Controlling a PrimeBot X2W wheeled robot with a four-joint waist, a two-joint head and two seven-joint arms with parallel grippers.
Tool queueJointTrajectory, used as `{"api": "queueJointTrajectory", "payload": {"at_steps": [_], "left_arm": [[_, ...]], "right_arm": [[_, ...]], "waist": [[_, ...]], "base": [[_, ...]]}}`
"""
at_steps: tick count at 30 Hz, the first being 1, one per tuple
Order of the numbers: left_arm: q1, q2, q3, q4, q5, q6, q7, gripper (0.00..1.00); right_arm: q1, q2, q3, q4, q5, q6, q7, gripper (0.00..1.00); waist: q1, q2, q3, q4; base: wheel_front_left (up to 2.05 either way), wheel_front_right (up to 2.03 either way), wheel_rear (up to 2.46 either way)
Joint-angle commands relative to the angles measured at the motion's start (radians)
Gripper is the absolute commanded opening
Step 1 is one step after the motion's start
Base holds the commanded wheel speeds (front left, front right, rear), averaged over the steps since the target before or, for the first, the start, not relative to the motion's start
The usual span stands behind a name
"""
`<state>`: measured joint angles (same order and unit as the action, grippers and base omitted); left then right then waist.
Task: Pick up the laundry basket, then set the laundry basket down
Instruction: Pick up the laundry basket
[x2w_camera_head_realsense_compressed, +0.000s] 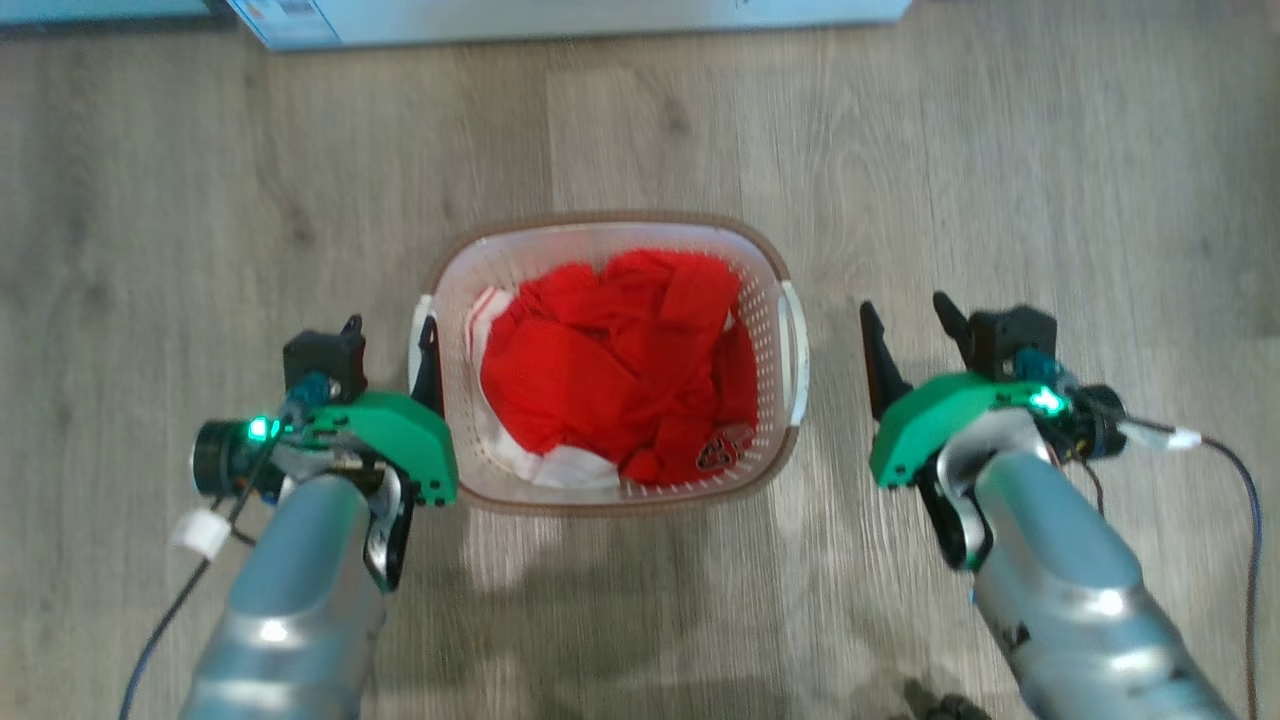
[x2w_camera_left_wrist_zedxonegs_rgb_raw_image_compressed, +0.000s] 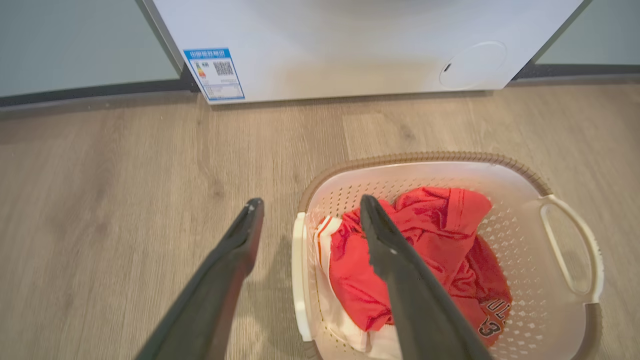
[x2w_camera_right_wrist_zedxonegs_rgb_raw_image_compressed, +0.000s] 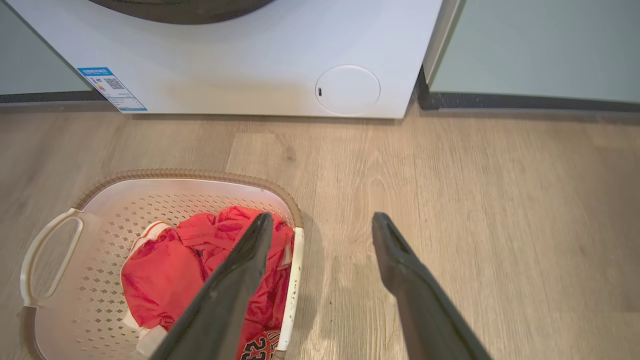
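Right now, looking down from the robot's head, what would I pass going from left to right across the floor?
left gripper, open → laundry basket with red clothing inside → right gripper, open

White perforated laundry basket (x2w_camera_head_realsense_compressed: 768, 305) w/ brown rim, upright on wood floor (x2w_camera_head_realsense_compressed: 640, 130), red clothes (x2w_camera_head_realsense_compressed: 610, 350) inside

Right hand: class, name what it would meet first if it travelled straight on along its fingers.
Probably the wooden floor just beside the laundry basket; the white appliance stands farther on, depth unclear.
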<state>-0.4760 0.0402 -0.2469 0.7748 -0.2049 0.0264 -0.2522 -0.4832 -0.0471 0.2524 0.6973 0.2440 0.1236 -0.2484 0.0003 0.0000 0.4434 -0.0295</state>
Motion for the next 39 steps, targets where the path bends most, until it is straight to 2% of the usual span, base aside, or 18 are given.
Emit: {"api": "queueJointTrajectory", "payload": {"at_steps": [1,9,15,20,24,31,39], "left_arm": [[-0.057,0.017,0.035,0.031,0.016,-0.014,-0.010,1.00],[-0.221,0.034,0.031,0.270,0.051,-0.050,-0.010,1.00],[-0.306,0.043,0.015,0.376,0.065,-0.065,-0.010,1.00],[-0.372,0.050,0.001,0.456,0.074,-0.059,-0.009,1.00],[-0.400,0.050,-0.010,0.491,0.076,-0.061,0.009,1.00],[-0.422,0.049,-0.028,0.510,0.071,-0.088,0.069,1.00],[-0.468,0.054,-0.057,0.514,0.079,-0.095,0.134,1.00]], "right_arm": [[-0.051,-0.003,0.046,0.034,0.052,0.007,-0.013,1.00],[-0.197,-0.003,0.163,0.221,0.142,0.007,-0.013,1.00],[-0.257,-0.003,0.228,0.266,0.208,0.007,-0.013,1.00],[-0.309,-0.003,0.309,0.287,0.304,0.007,-0.010,1.00],[-0.337,-0.003,0.378,0.299,0.379,0.007,0.013,1.00],[-0.377,-0.003,0.470,0.326,0.503,0.007,0.069,1.00],[-0.445,-0.003,0.532,0.373,0.581,0.007,0.093,1.00]], "waist": [[-0.0003,0.0000,0.079,-0.025],[-0.0003,0.0000,0.219,-0.034],[-0.0003,0.0000,0.286,-0.029],[-0.0003,0.0000,0.330,-0.025],[-0.0003,0.0000,0.345,-0.022],[-0.0003,0.0000,0.367,-0.019],[-0.0003,0.0000,0.427,-0.006]], "base": [[0.00,0.00,0.00],[0.00,0.00,0.00],[0.00,0.00,0.00],[0.00,0.00,0.00],[0.00,0.00,0.00],[0.00,0.00,0.00],[0.00,0.00,0.00]]}}
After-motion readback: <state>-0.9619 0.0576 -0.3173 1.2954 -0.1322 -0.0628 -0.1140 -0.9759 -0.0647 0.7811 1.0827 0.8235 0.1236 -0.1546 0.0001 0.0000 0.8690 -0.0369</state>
